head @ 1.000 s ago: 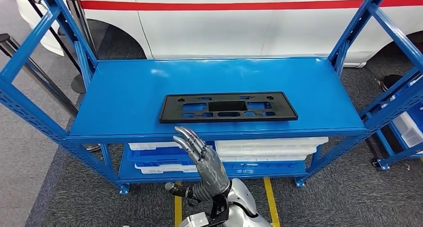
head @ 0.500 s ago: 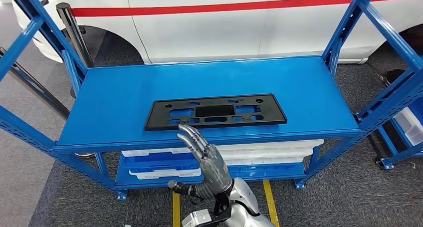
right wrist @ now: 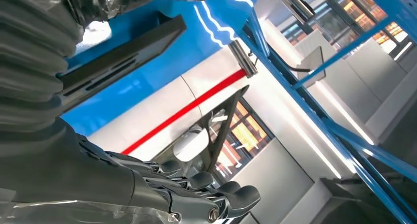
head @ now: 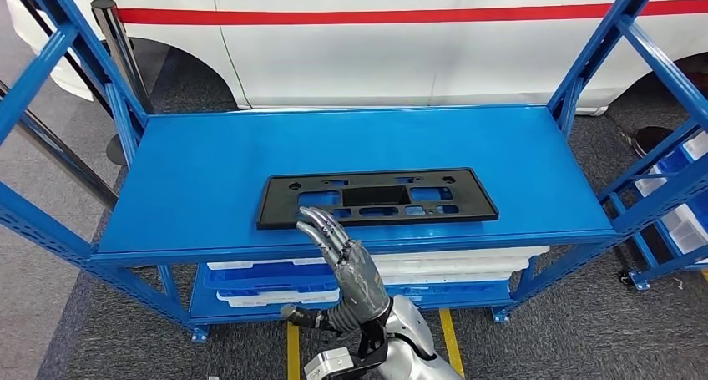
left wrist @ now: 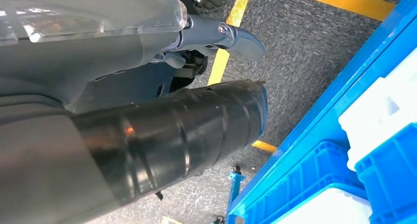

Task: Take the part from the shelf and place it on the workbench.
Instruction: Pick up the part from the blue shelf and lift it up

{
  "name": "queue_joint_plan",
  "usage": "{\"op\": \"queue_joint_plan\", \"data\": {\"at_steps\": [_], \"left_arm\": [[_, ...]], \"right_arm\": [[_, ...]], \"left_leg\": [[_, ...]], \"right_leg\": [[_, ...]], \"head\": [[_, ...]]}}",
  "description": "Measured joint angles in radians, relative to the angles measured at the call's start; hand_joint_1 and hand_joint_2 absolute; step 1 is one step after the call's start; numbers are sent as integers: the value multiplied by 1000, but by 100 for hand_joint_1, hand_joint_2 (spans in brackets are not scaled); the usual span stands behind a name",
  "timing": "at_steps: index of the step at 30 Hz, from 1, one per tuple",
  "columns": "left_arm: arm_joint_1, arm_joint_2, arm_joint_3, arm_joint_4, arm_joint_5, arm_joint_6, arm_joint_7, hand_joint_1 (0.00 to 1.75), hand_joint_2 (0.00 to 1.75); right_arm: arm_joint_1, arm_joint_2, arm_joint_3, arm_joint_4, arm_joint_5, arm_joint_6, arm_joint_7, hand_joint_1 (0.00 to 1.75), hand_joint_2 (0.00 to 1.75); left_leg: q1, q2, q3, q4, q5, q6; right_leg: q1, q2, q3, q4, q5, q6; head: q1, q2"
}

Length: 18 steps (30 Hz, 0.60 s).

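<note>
Reaching up from below the front edge of a blue shelf (head: 209, 159), the robot's right hand (head: 346, 263) is raised with its fingers (head: 321, 227) extended, slightly spread and holding nothing. The part (head: 376, 198), a flat black rectangular plate with cut-out openings, lies on the shelf's top surface near the front edge. It sits just beyond and slightly to the right of the fingertips, which overlap its near left corner in the head view; whether they touch it cannot be told. Its long axis runs left to right, parallel with the shelf's front edge. The left hand is open and holding nothing. The right hand appears the nearer one for the grasp.
</note>
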Motion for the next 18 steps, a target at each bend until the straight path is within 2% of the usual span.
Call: {"op": "queue_joint_plan", "data": {"at_steps": [1, 2, 4, 5, 6, 8, 10, 11, 13, 15, 16, 17, 18], "left_arm": [[0, 0, 0, 0, 0, 0, 0, 0, 0], [0, 0, 0, 0, 0, 0, 0, 0, 0], [0, 0, 0, 0, 0, 0, 0, 0, 0], [0, 0, 0, 0, 0, 0, 0, 0, 0], [0, 0, 0, 0, 0, 0, 0, 0, 0], [-1, 0, 0, 0, 0, 0, 0, 0, 0], [-3, 0, 0, 0, 0, 0, 0, 0, 0], [-3, 0, 0, 0, 0, 0, 0, 0, 0], [-3, 0, 0, 0, 0, 0, 0, 0, 0], [-2, 0, 0, 0, 0, 0, 0, 0, 0], [-2, 1, 0, 0, 0, 0, 0, 0, 0], [-2, 1, 0, 0, 0, 0, 0, 0, 0], [-2, 1, 0, 0, 0, 0, 0, 0, 0]], "right_arm": [[1, -2, 0, 1, 0, 0, 0, 0, 175], [1, -3, -1, 2, 0, 0, 0, 0, 175], [0, -4, -4, 2, 0, 1, 1, 0, 175], [-2, -4, -5, 2, -1, 1, 1, 0, 175], [-2, -4, -7, 2, -1, 1, 2, 0, 175], [-3, -4, -9, 2, -1, 1, 3, 0, 175], [-4, -3, -11, 2, -1, 1, 3, 0, 175], [-5, -3, -12, 1, -1, 1, 3, 0, 175], [-7, -2, -14, 1, -2, 1, 3, 0, 175], [-6, -2, -14, 2, -2, 2, 3, 0, 175], [-6, -2, -14, 2, -3, 2, 3, 0, 175], [-5, -2, -14, 2, -3, 3, 3, 0, 175], [-6, -2, -14, 2, -4, 5, 3, 0, 175]], "left_leg": [[0, -1, 4, 0, -4, 0], [0, -2, 10, 0, -8, -1], [0, -4, 25, 1, -19, -7], [-2, -4, 31, 3, -25, -12], [-4, -4, 33, 4, -30, -17], [-6, -4, 36, 2, -36, -29], [-6, -3, 38, 3, -44, -38], [-6, -4, 32, 23, -58, -42], [-5, -5, -16, 122, -104, -49], [-4, -5, -94, 253, -147, -55], [-3, -5, -121, 288, -145, -56], [-3, -5, -129, 281, -121, -56], [-3, -4, -116, 236, -79, -54]], "right_leg": [[-1, -1, -18, 19, 10, 1], [-1, -1, -15, -5, 40, 0], [0, -2, 39, -137, 124, -7], [2, -2, 67, -201, 150, -11], [4, -2, 85, -244, 163, -15], [9, 0, 93, -265, 158, -23], [5, 3, 102, -273, 157, -34], [2, 3, 109, -279, 156, -40], [-1, 1, 122, -286, 152, -50], [0, 1, 128, -286, 145, -55], [0, 2, 132, -285, 141, -56], [0, 4, 138, -285, 137, -55], [1, 5, 145, -285, 131, -53]], "head": [[0, 0], [0, 0], [0, 0], [0, 0], [0, 0], [0, 0], [-1, 0], [-1, 0], [-2, 0], [-2, 0], [-2, 0], [-2, 0], [-2, 0]]}}
